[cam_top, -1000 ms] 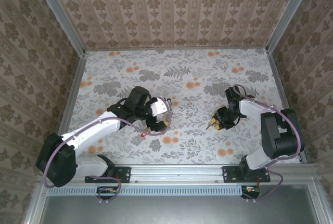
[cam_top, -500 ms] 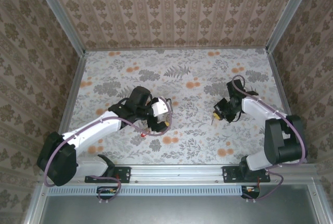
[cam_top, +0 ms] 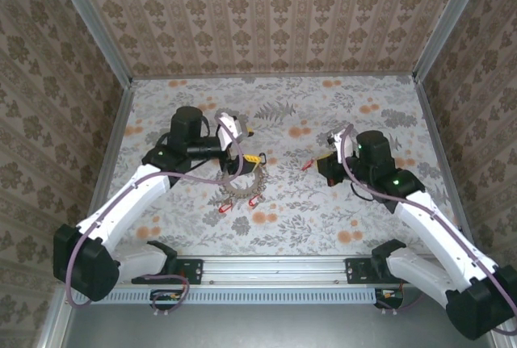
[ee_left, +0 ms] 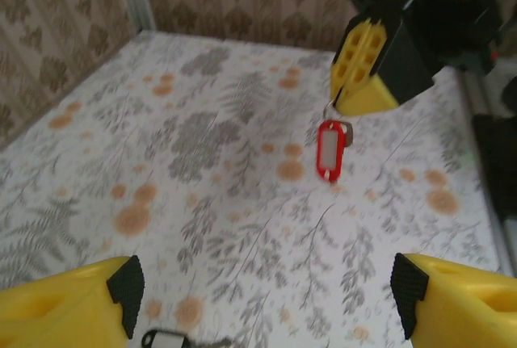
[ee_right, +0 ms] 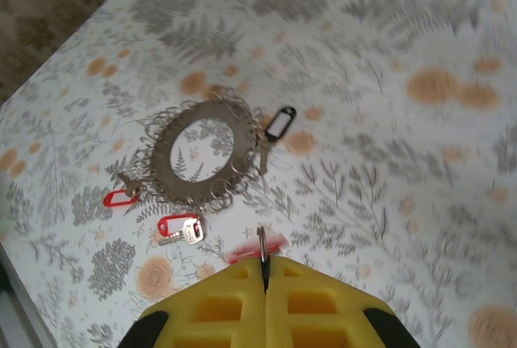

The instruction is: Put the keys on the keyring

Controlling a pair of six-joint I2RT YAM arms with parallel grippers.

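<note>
My right hand (ee_right: 265, 275) was pressed together on a tiny red-headed key (ee_right: 260, 248). The yellow fingers (ee_right: 323, 308) pinched its thin metal ring, so the key stuck out past their tips, lifted off the floral-patterned table (ee_right: 420, 170). From my left wrist I saw that right hand (ee_left: 355, 106) across from me, with the red-headed key (ee_left: 329, 150) dangling below its tips, red plastic head downward. From above, the right hand (cam_top: 321, 162) sat right of the table's middle and the key (cam_top: 308, 165) pointed toward my left side.

My left hand (ee_left: 266, 308) was spread wide, with nothing between its yellow fingers (ee_left: 73, 308). From above, it (cam_top: 246, 144) hovered over the table, just beyond the ring.

The large round silvery-grey keyring (ee_right: 164, 157), with its coiled rim and hollow centre, lay flat on the table. It was well apart from my right hand, and from above it (cam_top: 240, 184) lay nearer my left arm. Two more red keys (ee_right: 179, 227) lay on the table at its near edge, one of them (ee_right: 119, 198) right against the coils. A small black oval tag (ee_right: 280, 122) lay just beside the opposite rim.
</note>
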